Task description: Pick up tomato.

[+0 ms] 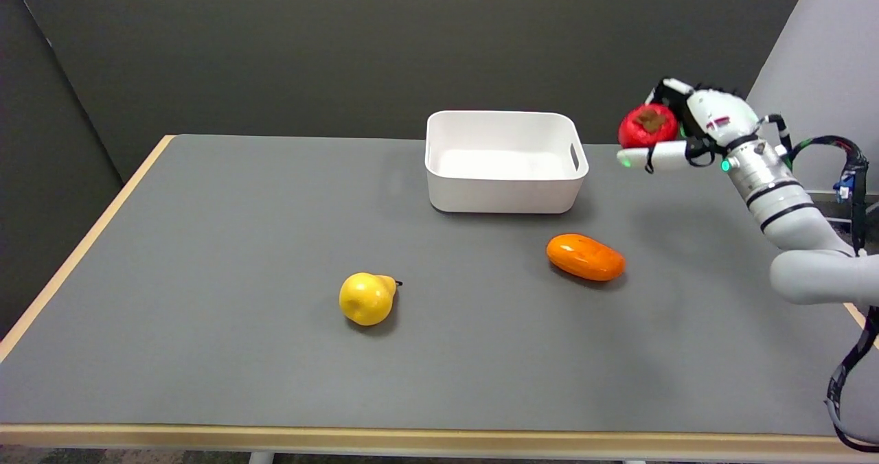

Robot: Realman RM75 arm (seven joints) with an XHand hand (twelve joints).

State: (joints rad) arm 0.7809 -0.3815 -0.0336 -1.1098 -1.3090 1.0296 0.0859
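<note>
Right hand holds the tomato in the air, beside the white bin

Nearest, a yellow pear [367,298] lies on the grey table [206,258], its stem pointing right; further back and to the right an orange oblong fruit [586,257] rests on its side, well apart from the pear. Behind them the white bin [505,162] stands near the table's far edge. To the right of the bin, clear of the tabletop, the right hand [687,131] grips the red tomato [645,126], fingers curled over its top and back with the thumb stretched out beneath it, the brown calyx facing up
</note>
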